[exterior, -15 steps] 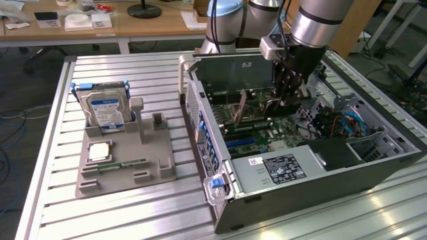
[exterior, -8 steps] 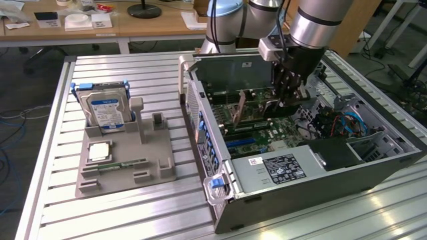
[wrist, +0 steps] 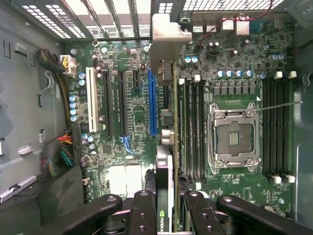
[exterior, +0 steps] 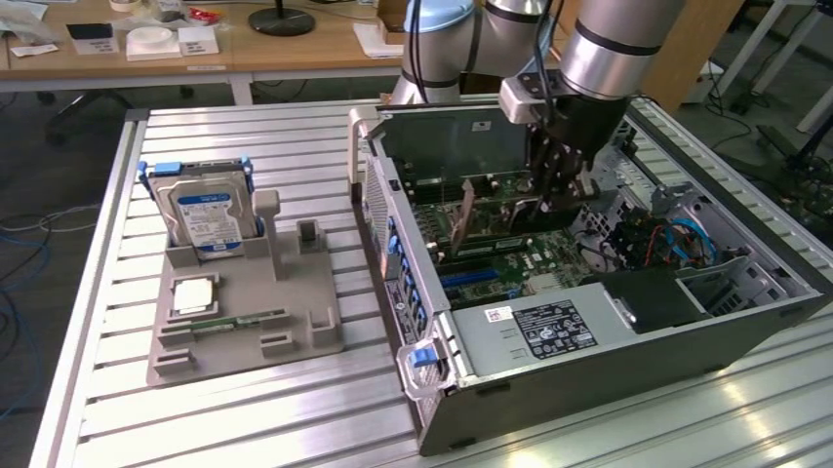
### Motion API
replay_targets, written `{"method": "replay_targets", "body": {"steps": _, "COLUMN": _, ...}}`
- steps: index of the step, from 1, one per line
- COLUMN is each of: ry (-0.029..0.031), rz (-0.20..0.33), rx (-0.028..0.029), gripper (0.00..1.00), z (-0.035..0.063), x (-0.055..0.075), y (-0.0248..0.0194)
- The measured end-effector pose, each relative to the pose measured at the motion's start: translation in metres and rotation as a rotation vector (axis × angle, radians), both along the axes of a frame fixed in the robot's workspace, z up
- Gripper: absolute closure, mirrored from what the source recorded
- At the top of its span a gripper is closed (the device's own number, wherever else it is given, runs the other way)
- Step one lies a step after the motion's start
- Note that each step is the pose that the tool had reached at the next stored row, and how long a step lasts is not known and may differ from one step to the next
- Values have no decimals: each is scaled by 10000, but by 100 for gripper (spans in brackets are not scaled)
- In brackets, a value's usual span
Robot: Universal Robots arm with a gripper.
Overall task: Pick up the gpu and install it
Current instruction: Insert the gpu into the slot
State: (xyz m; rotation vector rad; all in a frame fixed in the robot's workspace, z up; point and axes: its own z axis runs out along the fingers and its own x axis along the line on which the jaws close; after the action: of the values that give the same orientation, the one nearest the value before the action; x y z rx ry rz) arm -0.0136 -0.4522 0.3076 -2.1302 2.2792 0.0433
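Note:
My gripper [exterior: 563, 185] hangs inside the open computer case [exterior: 729, 336], over the motherboard [exterior: 521, 258]. It is shut on the gpu [wrist: 168, 147], which the wrist view shows edge-on: a thin green board with a dark face and a silver bracket [wrist: 164, 39] at its far end. Black fingers [wrist: 144, 210] clamp the card's near end from both sides. The card hangs above the board, just beside the long blue slot [wrist: 152, 103], between that slot and the memory slots [wrist: 193, 127]. In the exterior view the gpu [exterior: 514, 216] shows as a dark plate under the gripper.
A grey holder [exterior: 248, 327] on the slatted table carries a silver hard drive [exterior: 202, 219] with a blue label, a memory stick [exterior: 241, 320] and a processor [exterior: 193, 294]. Inside the case are the power supply [exterior: 547, 327], an empty processor socket [wrist: 234, 137] and cable bundles [wrist: 58, 156].

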Motion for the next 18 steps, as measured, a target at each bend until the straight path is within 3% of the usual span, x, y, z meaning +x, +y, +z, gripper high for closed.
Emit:
{"method": "replay_targets", "body": {"steps": 7, "ry": -1, "rz": -2, "rx": 1, "gripper": 73, "z": -13, "x": -18, "y": -56}}
{"method": "replay_targets", "body": {"steps": 18, "ry": -5, "rz": -58, "rx": 1, "gripper": 73, "z": -72, "x": -94, "y": -59}}
